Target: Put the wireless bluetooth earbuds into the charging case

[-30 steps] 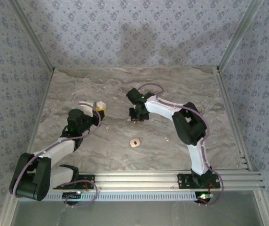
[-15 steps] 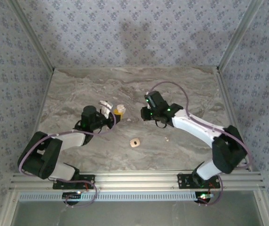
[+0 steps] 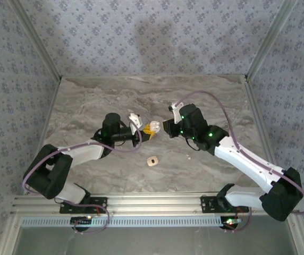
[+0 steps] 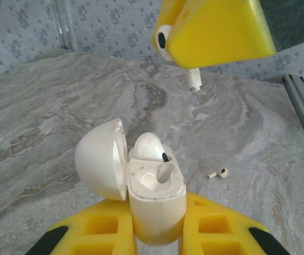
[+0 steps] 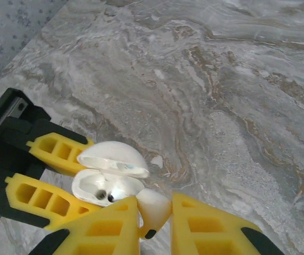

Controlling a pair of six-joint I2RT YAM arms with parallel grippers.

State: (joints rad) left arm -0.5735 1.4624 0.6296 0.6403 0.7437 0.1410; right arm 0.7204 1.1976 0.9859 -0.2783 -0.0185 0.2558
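At the centre of the top view, both arms now meet. A second ago they stood well apart, so the gap between case and earbud has closed. My left gripper [image 4: 158, 229] is clamped on the case [image 4: 153, 186], its lid swung open toward the left of the left wrist frame. My right gripper [image 5: 153, 213] pinches an earbud [image 4: 194, 79], stem pointing down, above and slightly right of the open wells (not yet lined up, I judge). A second earbud [image 4: 217, 173] lies on the table [image 4: 45, 117], lower right. Fine alignment, then a descent, comes next.
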